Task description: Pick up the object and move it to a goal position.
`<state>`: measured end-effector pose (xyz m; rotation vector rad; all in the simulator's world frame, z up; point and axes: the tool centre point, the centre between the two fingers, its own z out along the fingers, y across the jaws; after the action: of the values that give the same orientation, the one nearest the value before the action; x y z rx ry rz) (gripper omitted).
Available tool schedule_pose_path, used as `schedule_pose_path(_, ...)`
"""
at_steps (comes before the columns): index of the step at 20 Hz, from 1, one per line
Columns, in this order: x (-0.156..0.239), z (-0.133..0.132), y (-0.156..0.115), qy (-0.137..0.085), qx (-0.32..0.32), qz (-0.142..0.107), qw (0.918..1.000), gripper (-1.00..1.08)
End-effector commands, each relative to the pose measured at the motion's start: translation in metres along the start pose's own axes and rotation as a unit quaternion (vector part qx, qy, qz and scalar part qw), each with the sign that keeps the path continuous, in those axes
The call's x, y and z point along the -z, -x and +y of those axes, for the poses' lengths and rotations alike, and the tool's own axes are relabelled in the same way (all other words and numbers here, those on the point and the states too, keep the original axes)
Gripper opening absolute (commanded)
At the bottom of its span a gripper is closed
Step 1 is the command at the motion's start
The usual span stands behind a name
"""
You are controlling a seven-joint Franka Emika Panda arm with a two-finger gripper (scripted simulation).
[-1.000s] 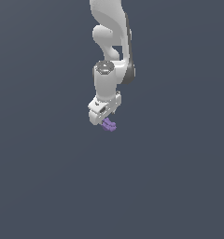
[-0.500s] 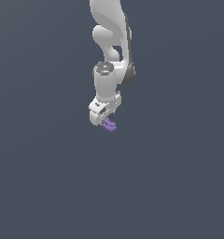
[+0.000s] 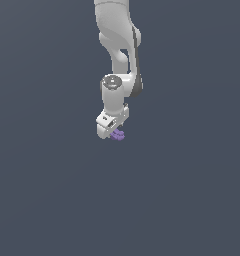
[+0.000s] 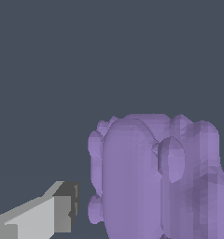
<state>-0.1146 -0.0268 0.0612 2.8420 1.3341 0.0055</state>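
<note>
The object point(image 3: 118, 135) is a tiny light-purple lumpy piece at the tips of my white gripper point(image 3: 115, 132), which hangs from the arm near the middle of the exterior view. My gripper is not shut on it. In the wrist view the object point(image 4: 156, 177) fills much of the picture, lumpy and close to the camera. One grey-white finger point(image 4: 58, 214) shows beside it, while the other finger is hidden behind the piece. Whether the object touches a surface below cannot be told.
The white arm point(image 3: 119, 45) comes down from the top of the exterior view. Around it there is only a flat, uniform dark grey-blue background.
The gripper has moved down, closer to the purple piece, which stays at about the same spot and is not gripped yet.
</note>
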Motion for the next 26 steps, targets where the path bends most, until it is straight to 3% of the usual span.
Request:
schedule_pose_path(1, -0.008, -0.002, 0.0, -0.002, 0.001, -0.001, 1.0, 1.0)
schedule_pose_path(4, -0.011, -0.002, 0.0, -0.002, 0.001, -0.001, 1.0, 1.0)
schedule_pose_path(5, -0.011, -0.002, 0.0, -0.002, 0.001, -0.001, 1.0, -1.0)
schedule_pose_path(18, -0.007, 0.001, -0.003, 0.001, 0.0, 0.001, 1.0, -1.0)
schedule_pose_path(26, -0.004, 0.001, -0.038, 0.001, 0.0, 0.0, 1.0, -1.0)
